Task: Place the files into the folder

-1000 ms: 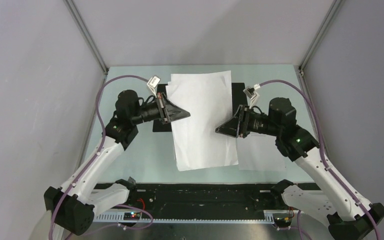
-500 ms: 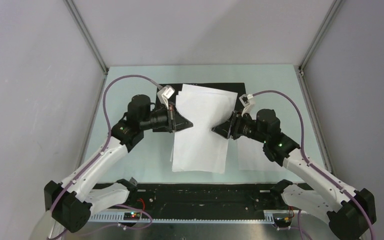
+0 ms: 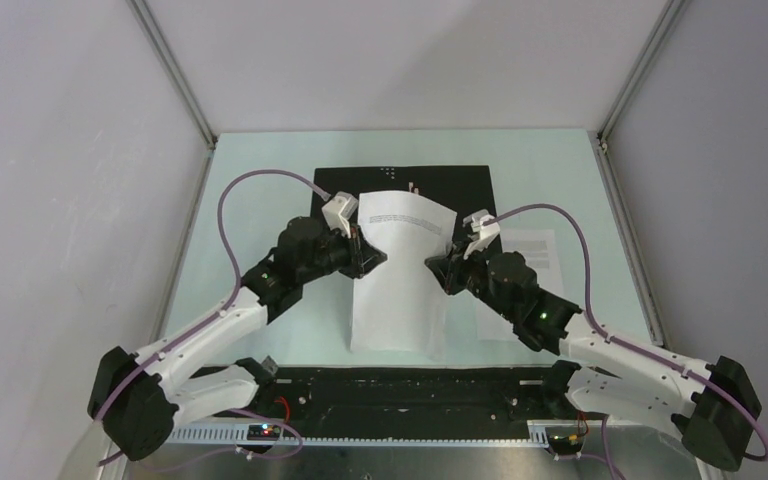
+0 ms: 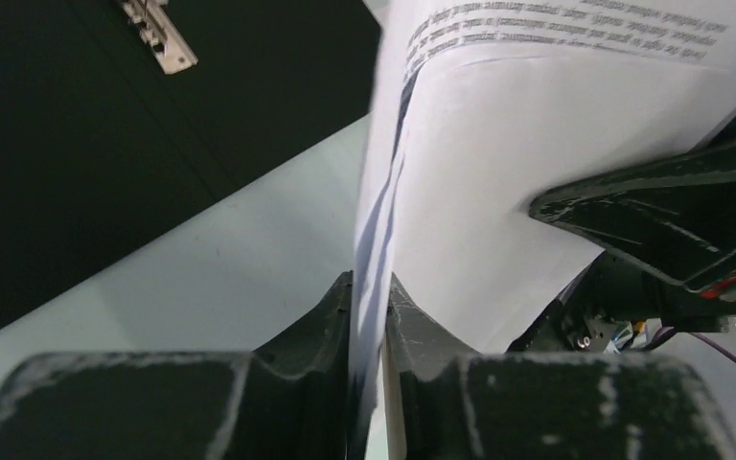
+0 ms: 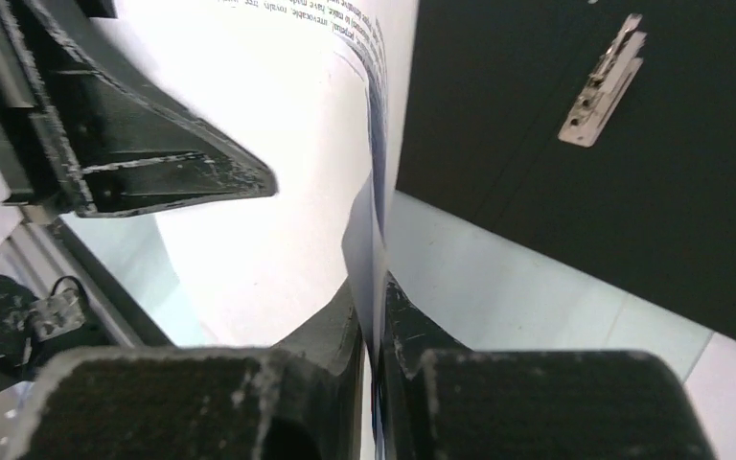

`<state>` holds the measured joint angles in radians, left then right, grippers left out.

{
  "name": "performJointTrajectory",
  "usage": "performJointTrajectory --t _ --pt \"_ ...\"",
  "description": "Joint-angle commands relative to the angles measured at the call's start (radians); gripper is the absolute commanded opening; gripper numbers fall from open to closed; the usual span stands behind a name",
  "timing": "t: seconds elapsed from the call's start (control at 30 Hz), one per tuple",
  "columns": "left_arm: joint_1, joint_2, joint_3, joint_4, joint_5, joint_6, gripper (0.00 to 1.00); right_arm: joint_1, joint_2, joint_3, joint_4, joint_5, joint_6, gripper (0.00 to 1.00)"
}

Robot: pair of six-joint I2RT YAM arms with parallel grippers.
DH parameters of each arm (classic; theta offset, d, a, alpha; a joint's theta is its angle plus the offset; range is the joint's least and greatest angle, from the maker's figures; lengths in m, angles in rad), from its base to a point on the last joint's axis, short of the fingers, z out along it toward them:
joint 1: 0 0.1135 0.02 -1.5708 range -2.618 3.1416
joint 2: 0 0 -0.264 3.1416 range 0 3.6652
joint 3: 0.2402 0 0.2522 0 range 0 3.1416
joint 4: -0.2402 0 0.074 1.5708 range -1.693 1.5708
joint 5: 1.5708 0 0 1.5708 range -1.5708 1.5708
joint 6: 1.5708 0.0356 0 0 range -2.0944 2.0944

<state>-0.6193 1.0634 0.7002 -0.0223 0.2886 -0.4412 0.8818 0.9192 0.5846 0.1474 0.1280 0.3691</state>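
left jaws: clamped on files [image 4: 498, 192] edge | folder [image 4: 105, 172]: black inside, upper left | metal clip [image 4: 160, 36]: on folder

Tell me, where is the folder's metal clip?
In the top view, the metal clip lies centrally on the black inside of the open folder, just beyond the raised sheet.

Soft, even light falls from overhead. In the top view the table [image 3: 250, 150] is bright and the shadows on it are faint. In my right wrist view the files [image 5: 249, 172] burn out to plain white glare on the left, and the metal clip [image 5: 602, 81] glints. Near the lens my own fingers [image 5: 201, 402] blur in both wrist views, and the print farther up the files looks soft.
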Motion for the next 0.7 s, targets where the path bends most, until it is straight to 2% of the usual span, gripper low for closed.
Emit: performJointTrajectory --t 0.0,0.1,0.27,0.53,0.67 --pt "-0.053 -0.064 -0.001 0.110 -0.108 0.041 0.21 0.052 -0.036 -0.004 0.074 0.156 -0.092 0.12" --pt "-0.063 -0.124 -0.042 0.109 -0.111 0.032 0.24 0.073 -0.064 -0.020 0.057 0.160 -0.082 0.15" --pt "-0.085 -0.216 -0.112 0.108 -0.126 0.020 0.29 0.113 -0.107 -0.056 0.040 0.160 -0.054 0.25" --pt "-0.135 -0.278 -0.188 0.109 -0.153 0.000 0.29 0.177 -0.113 -0.101 0.024 0.192 -0.023 0.27" --pt "-0.165 -0.284 -0.205 0.109 -0.183 0.002 0.30 0.207 -0.107 -0.112 0.026 0.229 -0.022 0.25"
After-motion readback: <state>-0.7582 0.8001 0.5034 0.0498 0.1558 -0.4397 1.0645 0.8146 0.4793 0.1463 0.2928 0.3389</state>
